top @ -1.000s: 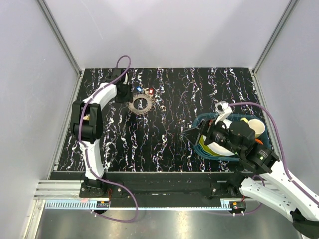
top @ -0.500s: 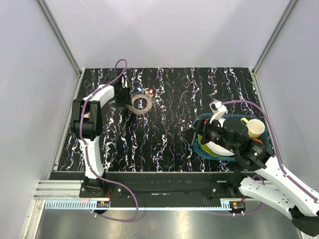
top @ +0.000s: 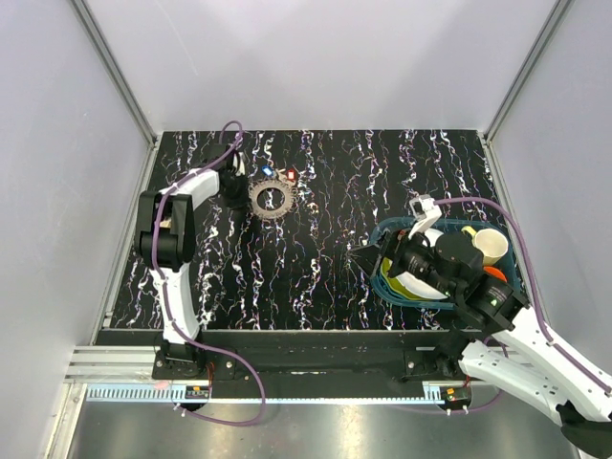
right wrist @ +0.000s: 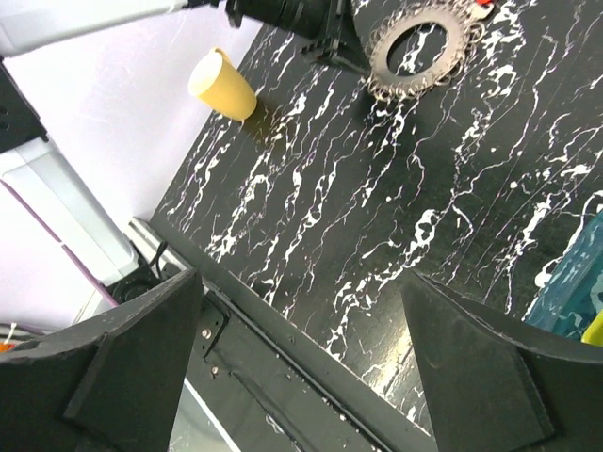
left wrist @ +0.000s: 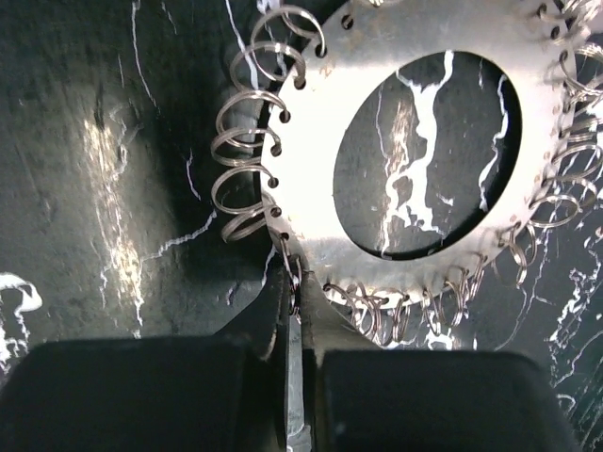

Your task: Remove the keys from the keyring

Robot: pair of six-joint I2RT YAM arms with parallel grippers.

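Observation:
The keyring (top: 273,197) is a flat silvery disc with a round hole, fringed with small wire rings, lying at the far left of the table. A blue-headed key (top: 267,172) and a red-headed key (top: 290,175) lie at its far edge. My left gripper (top: 241,190) is at its left side. In the left wrist view the keyring (left wrist: 316,202) fills the top, and the left gripper (left wrist: 295,306) is shut on one small ring at its rim. My right gripper (top: 368,258) hovers open at the right. The right wrist view shows the right gripper (right wrist: 301,363) empty, with the keyring (right wrist: 377,58) far off.
A teal basket (top: 381,236) holding plates and a yellow cup (top: 490,246) stands at the right, under my right arm. Another yellow cup (right wrist: 221,85) lies by the left wall, near the left arm. The table's near edge (right wrist: 311,311) runs below the right gripper.
My left gripper has closed onto a small ring at the keyring's rim. The keyring has shifted slightly to the right. The right arm has moved a little.

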